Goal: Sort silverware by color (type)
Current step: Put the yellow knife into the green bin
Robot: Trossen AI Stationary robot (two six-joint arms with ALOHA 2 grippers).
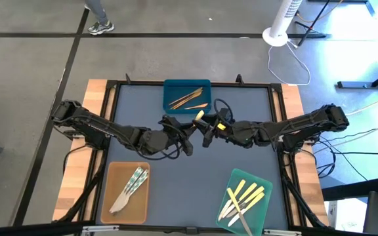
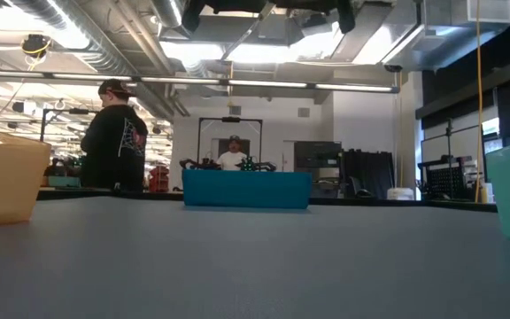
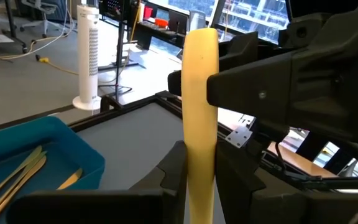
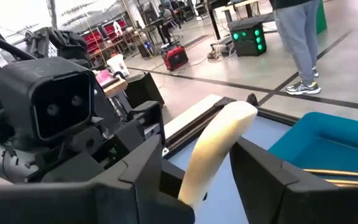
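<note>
At the centre of the high view you see both arms meeting above the grey surface (image 1: 189, 177), just below the blue tray (image 1: 187, 94). Between them is one pale yellow utensil (image 1: 200, 117), lifted off the surface — a hand-over in the air, I judge. The left end effector (image 3: 197, 186) is pinching the utensil low on its handle. The fingers (image 4: 135, 168) of the right end effector (image 4: 201, 180) stand on both sides of the same piece. Whether they already press on it or are only spread around it, I cannot tell.

The other silverware is already in trays: brown pieces (image 1: 186, 98) in the blue tray at top centre, silvery ones (image 1: 131, 187) in the tan tray (image 1: 125, 193) at lower left, yellow ones (image 1: 245, 196) in the green tray (image 1: 247, 200) at lower right.

For the next move, you should make sure the right side holds firmly before the left lets go. Then the yellow piece belongs, I think, in the green tray — carry it level, so it does not slip out.
</note>
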